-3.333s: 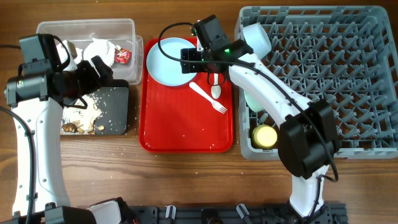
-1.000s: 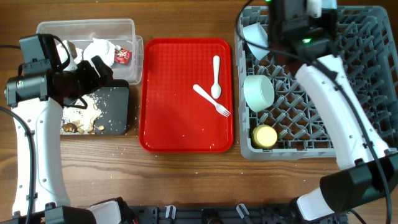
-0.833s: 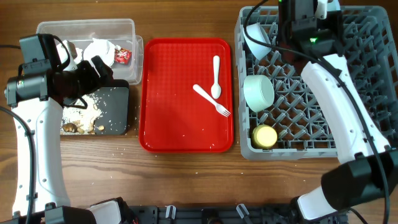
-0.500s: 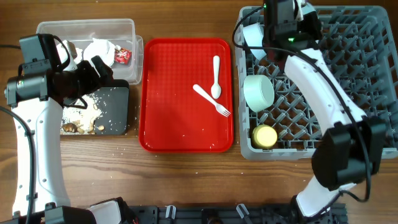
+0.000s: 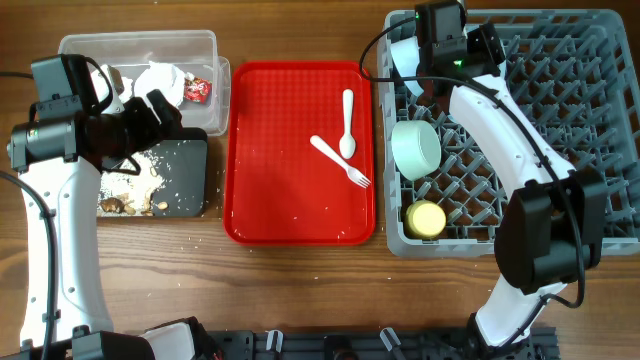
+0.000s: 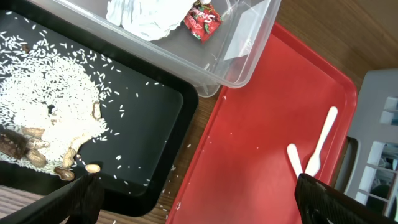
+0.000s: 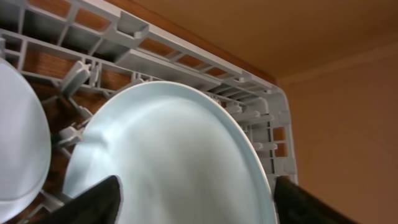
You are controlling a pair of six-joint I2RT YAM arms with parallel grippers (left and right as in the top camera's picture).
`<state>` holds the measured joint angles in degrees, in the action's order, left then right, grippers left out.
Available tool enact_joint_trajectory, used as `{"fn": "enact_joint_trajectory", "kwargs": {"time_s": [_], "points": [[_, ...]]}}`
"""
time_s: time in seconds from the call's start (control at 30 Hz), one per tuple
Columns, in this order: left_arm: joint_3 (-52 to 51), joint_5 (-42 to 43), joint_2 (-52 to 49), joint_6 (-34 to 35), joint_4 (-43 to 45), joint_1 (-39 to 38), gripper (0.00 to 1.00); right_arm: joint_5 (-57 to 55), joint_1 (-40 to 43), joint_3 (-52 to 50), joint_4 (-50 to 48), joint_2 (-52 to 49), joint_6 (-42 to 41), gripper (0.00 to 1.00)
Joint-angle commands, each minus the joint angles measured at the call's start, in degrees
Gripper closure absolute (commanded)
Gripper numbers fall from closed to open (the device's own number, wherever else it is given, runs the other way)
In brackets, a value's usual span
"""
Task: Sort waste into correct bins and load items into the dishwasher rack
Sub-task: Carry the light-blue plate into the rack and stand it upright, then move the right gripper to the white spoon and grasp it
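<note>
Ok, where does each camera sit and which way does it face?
Overhead: above the table, straight down; red tray, rack, left arm, right arm.
Left wrist: over the black tray, facing down; fingertips at bottom corners.
Right wrist: at the rack, facing the blue plate; fingertips low.
Shared: overhead and left wrist both show the spoon.

The left arm (image 5: 62, 240) extends from the near edge toward the far side, with its wrist bent to the right. The left gripper (image 6: 198, 200) points downward, its 2 fingers spread wide. The right arm (image 5: 500, 115) reaches far and leftward. The right gripper (image 7: 196, 202) also has its 2 fingers spread wide.
</note>
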<state>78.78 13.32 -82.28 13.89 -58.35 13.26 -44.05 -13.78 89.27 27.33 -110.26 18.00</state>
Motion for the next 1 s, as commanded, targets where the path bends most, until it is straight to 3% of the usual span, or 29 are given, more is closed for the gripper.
{"fn": "enact_joint_trajectory", "kwargs": {"time_s": [0.0,0.1,0.2,0.23,0.37,0.47,0.6,0.77,0.97], "points": [[0.6,-0.1,0.9,0.0,0.0,0.2,0.00,2.9,-0.1,0.8,0.0,4.4,-1.9,0.09],[0.6,-0.1,0.9,0.0,0.0,0.2,0.00,7.1,-0.1,3.1,-0.1,10.3,-1.6,0.00],[0.6,-0.1,0.9,0.0,0.0,0.2,0.00,13.3,-0.1,3.5,-0.6,14.4,-1.7,0.00],[0.6,-0.1,0.9,0.0,0.0,0.2,0.00,19.4,-0.1,3.5,-0.2,15.7,-1.7,0.00],[0.6,-0.1,0.9,0.0,0.0,0.2,0.00,61.9,-0.2,3.5,5.0,17.5,-8.9,0.00],[0.6,-0.1,0.9,0.0,0.0,0.2,0.00,74.8,-0.2,3.3,5.5,16.8,-12.8,0.00],[0.6,-0.1,0.9,0.1,0.0,0.2,0.00,76.5,-0.4,3.2,5.9,14.5,-21.2,0.00],[0.6,-0.2,0.9,0.0,0.0,0.2,0.00,73.3,-4.4,3.2,10.4,10.6,-21.2,0.06],[0.6,-0.1,0.9,0.1,0.0,0.2,0.00,67.0,-12.3,3.2,12.6,6.9,-20.4,0.03]]}}
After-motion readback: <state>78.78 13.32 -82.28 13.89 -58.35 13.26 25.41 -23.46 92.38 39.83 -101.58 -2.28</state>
